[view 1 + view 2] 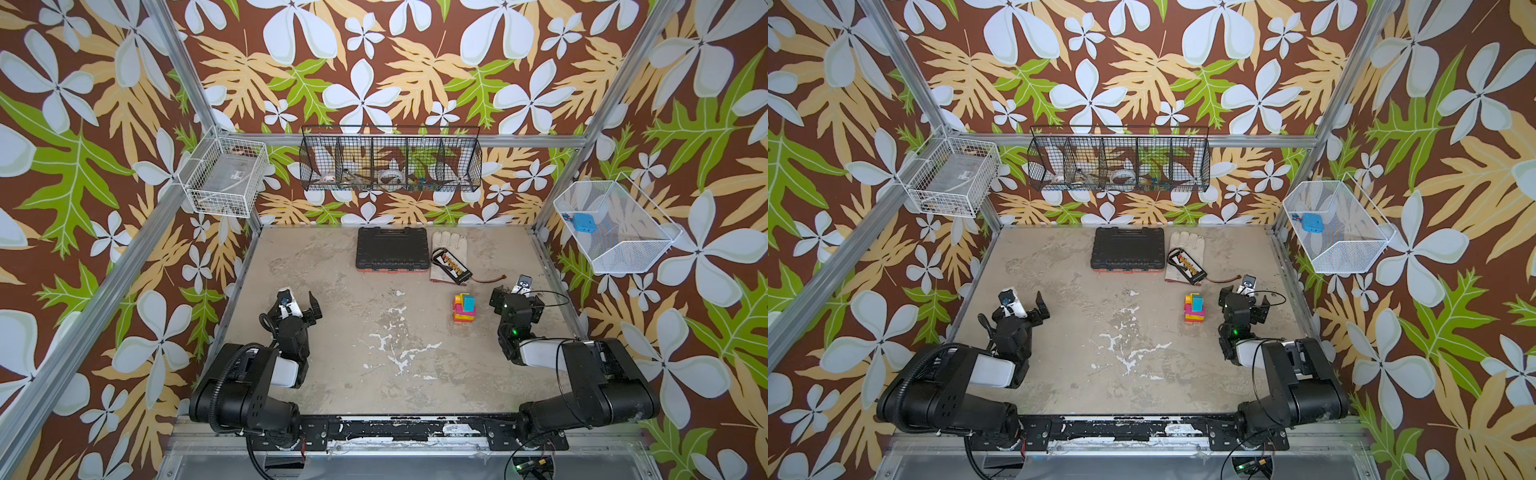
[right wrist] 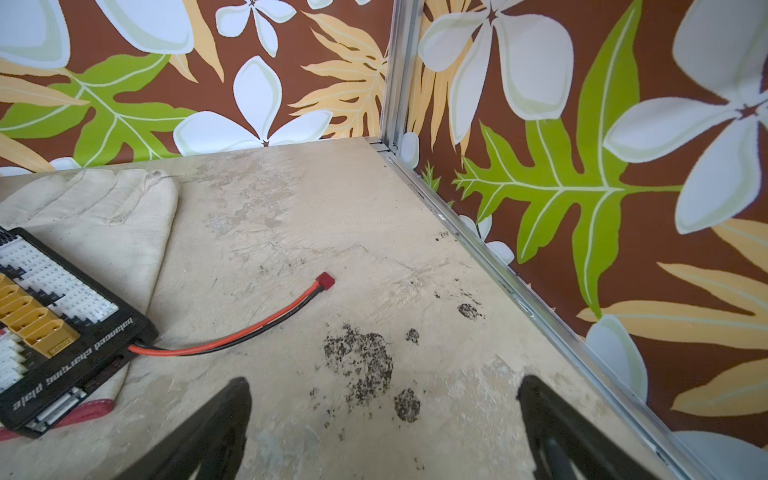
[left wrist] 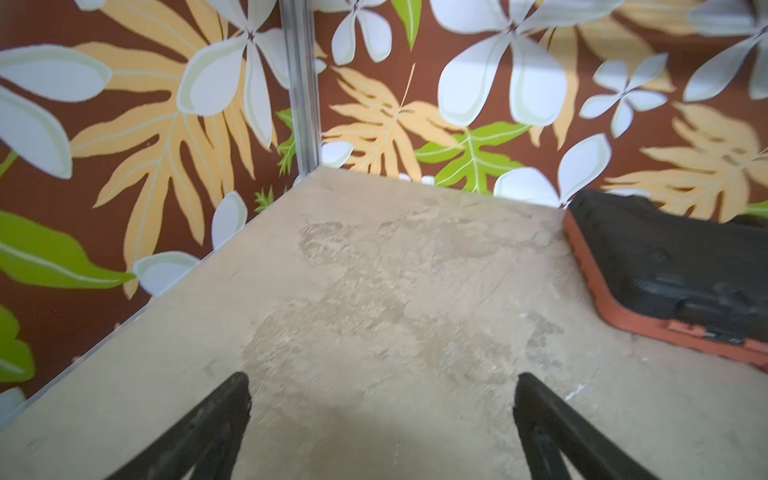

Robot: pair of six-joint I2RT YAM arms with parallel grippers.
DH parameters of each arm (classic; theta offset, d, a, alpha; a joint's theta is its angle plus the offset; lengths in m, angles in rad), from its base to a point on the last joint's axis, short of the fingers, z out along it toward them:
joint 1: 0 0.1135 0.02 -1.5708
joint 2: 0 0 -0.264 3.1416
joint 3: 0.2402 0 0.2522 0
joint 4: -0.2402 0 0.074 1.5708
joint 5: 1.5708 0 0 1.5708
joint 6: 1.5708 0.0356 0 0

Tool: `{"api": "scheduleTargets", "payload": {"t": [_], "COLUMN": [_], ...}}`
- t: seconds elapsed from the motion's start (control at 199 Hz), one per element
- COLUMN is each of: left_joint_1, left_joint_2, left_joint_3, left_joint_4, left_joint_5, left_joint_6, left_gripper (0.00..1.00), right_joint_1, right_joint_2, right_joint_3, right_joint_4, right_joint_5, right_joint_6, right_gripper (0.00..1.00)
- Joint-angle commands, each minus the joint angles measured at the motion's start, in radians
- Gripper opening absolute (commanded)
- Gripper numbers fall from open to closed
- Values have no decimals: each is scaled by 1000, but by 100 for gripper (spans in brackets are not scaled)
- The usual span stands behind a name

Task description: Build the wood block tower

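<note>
Both top views: left end effector (image 1: 299, 302) (image 1: 1025, 302) with jaws apart, nothing between them, over bare mottled beige counter (image 1: 374, 332) (image 1: 1100, 332). Right end effector (image 1: 517, 293) (image 1: 1246, 291) also wide apart, empty. Compact multicoloured wood-block tower (image 1: 464, 306) (image 1: 1196, 306) upright on counter, just beside right end effector on the side facing left end effector, not touching, and well apart from left end effector. Teal and pink blocks topmost, yellow beside them, magenta, red and orange lower. Black plastic tool case (image 1: 392, 249) (image 1: 1127, 249) flat on counter beyond left end effector, toward back wall. Off-white fabric glove (image 1: 449, 243) (image 1: 1185, 243) beyond right end effector, black rectangular charging plate (image 1: 451, 266) (image 1: 1187, 266) lying on it.

Left wrist view: black fingertips (image 3: 232, 399) spread wide, bare counter between and ahead. Tool case (image 3: 673, 266) ahead, off to one side, orange-red base edge showing.

Right wrist view: fingertips (image 2: 241, 399) spread wide, counter with dark speckled patches between. Glove (image 2: 104, 216) and charging plate (image 2: 54, 316) ahead, off to one side. Red-and-black lead (image 2: 249, 332) from plate, red plug on counter ahead of end effector.
</note>
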Motion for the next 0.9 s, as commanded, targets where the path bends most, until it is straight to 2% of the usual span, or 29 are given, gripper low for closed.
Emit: {"api": "scheduleTargets", "payload": {"t": [0.0, 0.035, 0.105, 0.186, 0.351, 0.487, 0.527, 0.552, 0.587, 0.607, 0.663, 0.718, 0.778, 0.823, 0.894], "left_joint_1": [2, 3, 2, 3, 3, 2, 2, 3, 2, 2, 2, 3, 2, 3, 2], "left_joint_2": [-6, 15, -12, 9, 2, 3, 3, 3, 3, 3, 3, 3, 3, 3, 3], "left_joint_3": [6, -2, 8, 1, 1, 2, 1, 2, 1, 1, 2, 1, 2, 1, 2], "left_joint_4": [46, 100, 29, 83, 68, 71, 72, 72, 72, 73, 71, 73, 72, 73, 72], "left_joint_5": [17, 14, 17, 15, 16, 15, 15, 14, 14, 15, 16, 15, 15, 14, 15], "left_joint_6": [-10, 8, -5, 4, 0, 2, 1, 1, 1, 2, 2, 1, 2, 1, 2], "left_gripper": [100, 100, 100, 100, 100, 100, 100, 100, 100, 100, 100, 100, 100, 100, 100], "right_joint_1": [0, 1, 0, 0, -9, -14, -31, -47, -52, -51, -61, -68, -66, -64, -60], "right_joint_2": [-10, -15, -23, -38, -79, -75, -57, -3, 53, 48, -24, 13, -13, 4, -7], "right_joint_3": [-25, -40, -55, -85, -185, -181, -179, -193, -212, -209, -170, -188, -160, -171, -164], "right_joint_4": [83, 103, 124, 164, 304, 301, 297, 385, 516, 501, 295, 396, 295, 348, 318], "right_joint_5": [-71, -91, -99, -112, -169, -178, -249, -287, -282, -282, -305, -304, -305, -303, -298], "right_joint_6": [-43, -50, -53, -57, -67, -67, -68, -71, -85, -87, -55, -66, -56, -65, -61], "right_gripper": [100, 100, 100, 100, 100, 100, 100, 100, 100, 100, 100, 100, 100, 100, 100]}}
